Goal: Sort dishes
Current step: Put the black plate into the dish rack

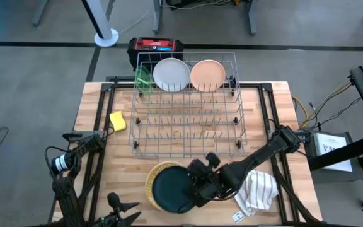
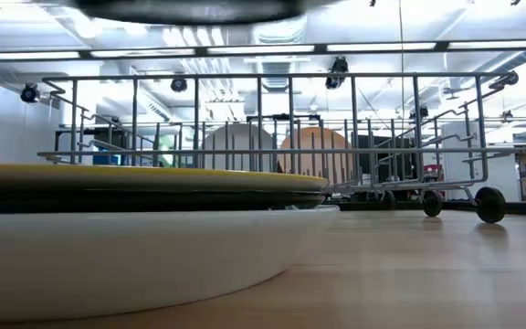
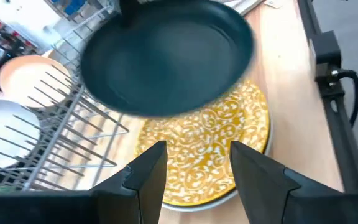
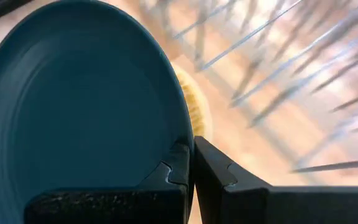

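Observation:
My right gripper is shut on a dark teal plate, which hangs over a yellow patterned plate near the table's near edge. The yellow plate lies on a larger white plate. The dark plate also shows in the left wrist view and at the low view's top. Beside a see-through green item, a white plate and a peach plate stand on edge in the wire rack's far end. My left gripper is open and empty, near the table's near-left corner. My right gripper pinches the dark plate's rim between its two fingers, on the side of the plate toward the table's right. The fingers come from the table's right. The plate is lifted clear above the yellow plate, about level.
A white cloth lies under my right arm at the near right. A yellow sponge lies left of the rack. The rack's near rows of tines stand bare. A black and red box sits beyond the table's far edge.

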{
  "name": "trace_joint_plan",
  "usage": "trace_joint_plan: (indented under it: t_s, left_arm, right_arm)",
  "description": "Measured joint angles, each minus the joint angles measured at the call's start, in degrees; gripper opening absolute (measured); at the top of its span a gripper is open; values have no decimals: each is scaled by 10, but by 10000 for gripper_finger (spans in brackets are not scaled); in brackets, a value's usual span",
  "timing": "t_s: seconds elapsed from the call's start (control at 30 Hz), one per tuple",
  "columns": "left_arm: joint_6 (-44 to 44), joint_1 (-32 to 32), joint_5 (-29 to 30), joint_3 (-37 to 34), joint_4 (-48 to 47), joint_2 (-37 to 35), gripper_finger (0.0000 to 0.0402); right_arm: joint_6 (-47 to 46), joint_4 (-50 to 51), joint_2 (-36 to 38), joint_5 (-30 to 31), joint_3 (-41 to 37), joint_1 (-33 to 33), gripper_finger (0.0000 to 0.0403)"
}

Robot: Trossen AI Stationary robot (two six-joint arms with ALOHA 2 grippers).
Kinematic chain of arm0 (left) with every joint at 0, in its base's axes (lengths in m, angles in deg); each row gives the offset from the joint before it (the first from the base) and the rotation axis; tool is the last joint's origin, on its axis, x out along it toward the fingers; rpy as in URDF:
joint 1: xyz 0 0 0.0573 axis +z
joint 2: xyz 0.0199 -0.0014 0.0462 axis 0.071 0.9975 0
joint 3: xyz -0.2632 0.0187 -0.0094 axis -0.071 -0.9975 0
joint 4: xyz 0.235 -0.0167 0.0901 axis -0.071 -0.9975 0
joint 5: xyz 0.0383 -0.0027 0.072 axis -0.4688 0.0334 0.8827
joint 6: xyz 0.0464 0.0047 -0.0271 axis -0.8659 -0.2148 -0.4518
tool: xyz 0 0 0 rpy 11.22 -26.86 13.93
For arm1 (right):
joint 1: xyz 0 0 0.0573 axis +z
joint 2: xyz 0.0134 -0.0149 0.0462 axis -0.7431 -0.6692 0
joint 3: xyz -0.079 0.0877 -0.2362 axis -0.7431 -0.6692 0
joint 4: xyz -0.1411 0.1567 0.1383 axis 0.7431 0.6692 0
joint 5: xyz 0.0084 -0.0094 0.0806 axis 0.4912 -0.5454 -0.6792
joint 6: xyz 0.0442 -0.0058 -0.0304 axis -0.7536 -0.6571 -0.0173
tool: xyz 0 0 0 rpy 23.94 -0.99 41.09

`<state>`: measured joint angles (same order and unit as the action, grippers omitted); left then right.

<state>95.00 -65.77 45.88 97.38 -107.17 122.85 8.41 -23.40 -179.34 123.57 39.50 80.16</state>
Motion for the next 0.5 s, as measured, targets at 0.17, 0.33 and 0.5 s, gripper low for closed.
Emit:
trace_joint_plan:
  t_s: [0.17, 0.33, 0.5]
  left_arm:
    - [1, 0, 1, -1, -38, 0, 166]
    - [-47, 0, 4, -13, -37, -1, 166]
    - [-94, 8, 6, -51, -38, -2, 166]
  right_arm:
    - [-3, 175, 1, 72, 124, 0, 0]
    - [8, 266, 17, 143, 213, -14, 0]
    - [81, 278, 58, 206, 241, -52, 0]
